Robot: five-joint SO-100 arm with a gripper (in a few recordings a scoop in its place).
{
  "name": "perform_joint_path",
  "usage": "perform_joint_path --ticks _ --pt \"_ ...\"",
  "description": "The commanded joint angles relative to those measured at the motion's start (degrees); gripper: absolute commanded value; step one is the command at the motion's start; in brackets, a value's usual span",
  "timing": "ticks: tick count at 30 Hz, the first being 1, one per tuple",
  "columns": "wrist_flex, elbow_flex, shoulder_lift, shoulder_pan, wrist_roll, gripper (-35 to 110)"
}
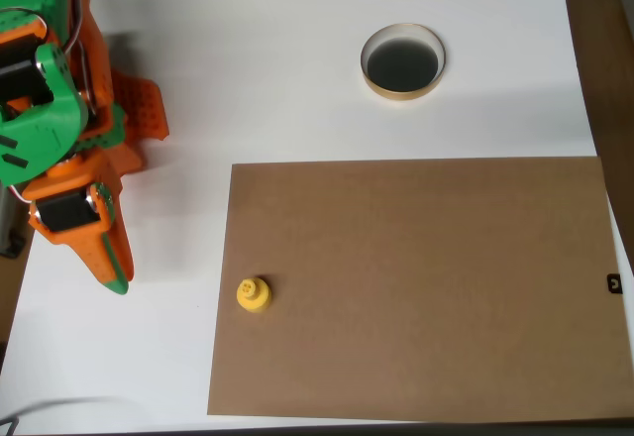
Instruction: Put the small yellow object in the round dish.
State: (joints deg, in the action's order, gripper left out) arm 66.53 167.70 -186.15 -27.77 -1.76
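In the overhead view I see my orange and green gripper (117, 272) at the left edge of the white table (277, 59), its fingers closed together and holding nothing. The small yellow plastic piece (254, 294) stands near the left edge of the brown cardboard sheet (426, 287), with free room around. The round dark dish with tan rim (402, 60) sits well apart and contains nothing.

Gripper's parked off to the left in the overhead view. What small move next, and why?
Probably swing the gripper right toward the small yellow object, which sits untouched at the brown board's left edge. The round dish is empty, so the pick comes first.
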Motion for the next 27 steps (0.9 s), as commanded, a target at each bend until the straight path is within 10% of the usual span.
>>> perform_joint_path --ticks 1,27 --pt "0.1 -0.3 -1.1 -0.7 -0.9 3" --pt "1.7 -5.5 -1.3 -3.3 6.0 4"
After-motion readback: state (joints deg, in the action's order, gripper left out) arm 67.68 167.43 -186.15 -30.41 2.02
